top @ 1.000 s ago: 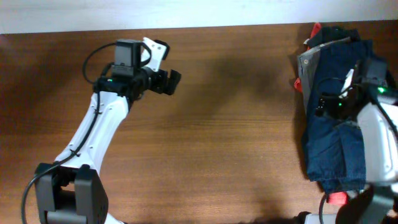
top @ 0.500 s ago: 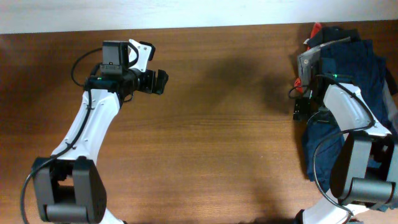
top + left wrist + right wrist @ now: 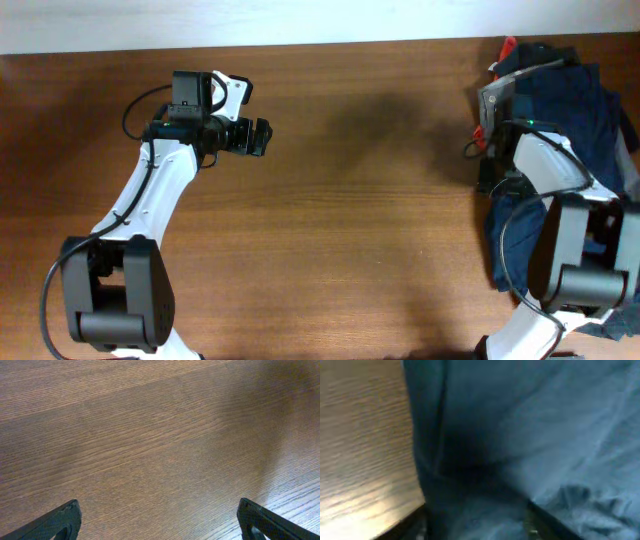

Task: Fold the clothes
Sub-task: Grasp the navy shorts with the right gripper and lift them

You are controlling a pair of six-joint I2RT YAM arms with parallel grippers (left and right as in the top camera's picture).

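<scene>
The dark navy shorts (image 3: 580,95) lie crumpled in a pile at the table's right edge. They fill most of the right wrist view (image 3: 530,425). My right gripper (image 3: 488,178) is down at the left edge of the pile. Its blurred fingers (image 3: 475,527) stand apart with a fold of navy cloth between them, so it looks open. My left gripper (image 3: 262,138) is open and empty over bare wood at the far left. The left wrist view shows its two fingertips (image 3: 159,520) wide apart above the table.
A grey garment (image 3: 495,100) and bits of red cloth (image 3: 508,45) stick out from under the pile at its upper left. The brown wooden table (image 3: 350,230) stretches between the two arms. The pile reaches the table's right edge.
My right arm has shifted slightly left to the pile's left edge and lowered there. My left gripper has shifted slightly left and back.
</scene>
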